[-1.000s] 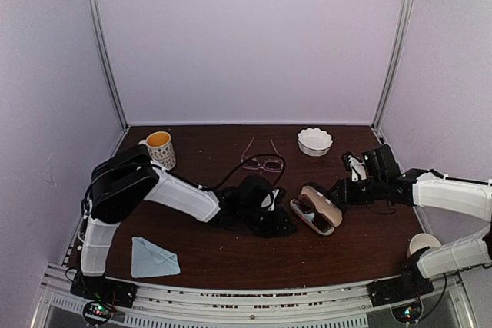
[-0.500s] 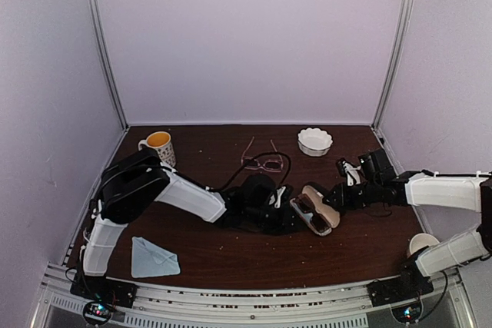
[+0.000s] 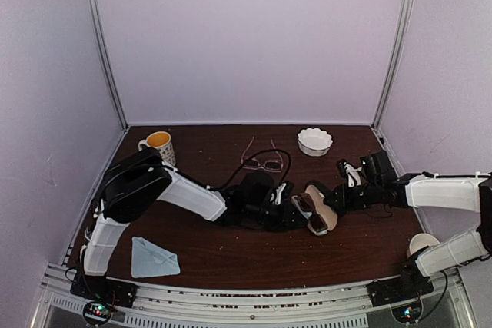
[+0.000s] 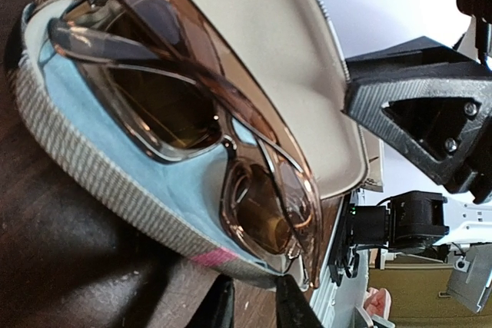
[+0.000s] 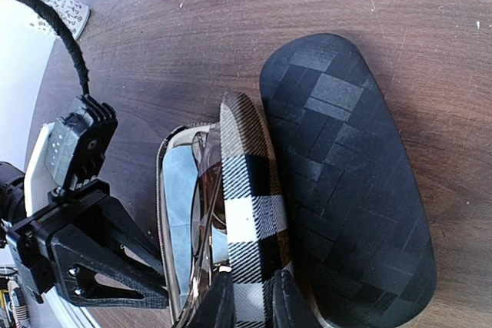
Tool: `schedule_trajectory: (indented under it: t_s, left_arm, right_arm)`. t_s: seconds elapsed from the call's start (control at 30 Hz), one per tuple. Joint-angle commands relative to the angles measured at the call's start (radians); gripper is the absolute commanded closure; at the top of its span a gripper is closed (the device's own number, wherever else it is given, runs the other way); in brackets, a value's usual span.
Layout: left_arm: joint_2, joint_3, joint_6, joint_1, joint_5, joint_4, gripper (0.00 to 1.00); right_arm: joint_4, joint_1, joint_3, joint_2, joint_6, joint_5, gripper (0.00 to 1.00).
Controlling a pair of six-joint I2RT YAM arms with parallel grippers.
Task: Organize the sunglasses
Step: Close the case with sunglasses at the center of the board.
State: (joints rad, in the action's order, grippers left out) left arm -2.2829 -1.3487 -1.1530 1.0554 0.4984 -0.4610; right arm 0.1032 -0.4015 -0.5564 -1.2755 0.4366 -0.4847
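Dark wood table (image 3: 231,259), lilac walls. You have the dark sunglasses (image 4: 177,105) lying in the open striped case (image 5: 246,213), right of and below the center of the top view. Your right gripper (image 5: 252,297) pinches the case's lid between its 2 fingers. Your left gripper (image 4: 254,303) sits at the case's opposite rim with its fingers narrow; can't tell if it grips. The pink glasses (image 3: 262,164) lie apart, just above center. The black case (image 5: 346,174) sits just beside the striped one.

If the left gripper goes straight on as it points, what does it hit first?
The open striped case, its near end right at the left gripper, perhaps already touching; the dark sunglasses lie inside it.
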Motion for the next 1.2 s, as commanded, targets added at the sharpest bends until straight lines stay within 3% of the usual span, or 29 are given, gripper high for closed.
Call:
schedule_trajectory:
  t_s: [0.0,0.5,0.9,1.17]
  left_arm:
    - [-0.025,-0.021,-0.008,-0.007,0.004,-0.070,0.79]
    - [-0.033,-0.027,-0.002,-0.009,0.009,-0.071,0.82]
    - [-0.026,-0.020,0.008,-0.009,0.018,-0.107,0.83]
    - [0.014,0.058,0.002,-0.021,0.006,-0.169,0.84]
  right_arm:
    - [-0.042,-0.002,0.020,0.001,0.026,-0.069,0.84]
    - [-0.048,-0.058,0.029,0.004,0.041,-0.083,0.90]
    - [-0.043,-0.361,-0.050,-0.093,0.175,0.094,0.92]
    - [0.004,-0.404,-0.070,-0.123,0.190,0.139,0.92]
